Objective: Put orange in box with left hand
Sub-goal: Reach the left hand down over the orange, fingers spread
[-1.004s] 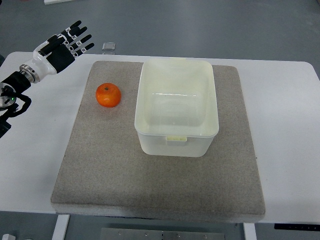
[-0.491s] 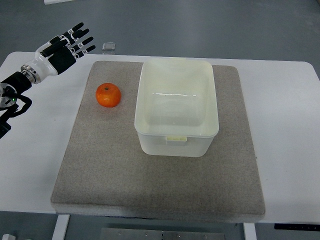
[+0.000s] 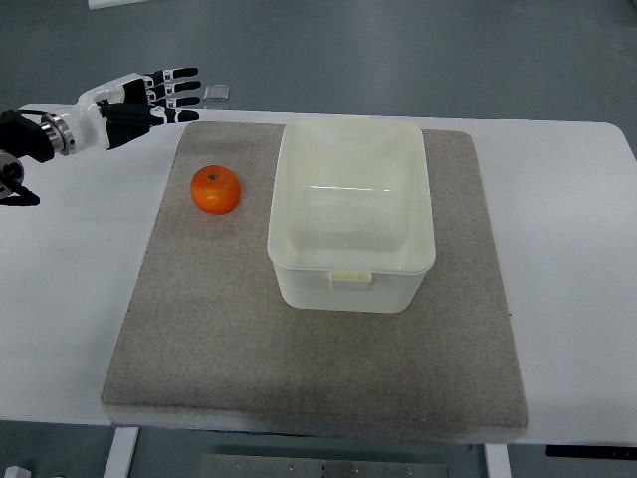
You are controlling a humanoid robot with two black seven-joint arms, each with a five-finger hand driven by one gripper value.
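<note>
An orange [image 3: 216,189] rests on the grey mat [image 3: 209,319], just left of the box. The box [image 3: 352,210] is a white plastic tub standing open and empty in the middle of the mat. My left hand [image 3: 149,97] hovers over the table's far left corner, up and to the left of the orange and well apart from it. Its fingers [image 3: 179,87] are spread, pointing right, and hold nothing. The right arm does not show.
The white table [image 3: 567,249] reaches beyond the mat on both sides. A small clear square object [image 3: 216,95] lies past the table's far edge, next to my fingertips. Grey floor lies beyond.
My left hand has swung to the right and flattened, its fingers now pointing right instead of up-right. The forearm has shifted toward the far edge. Orange and box have not moved.
</note>
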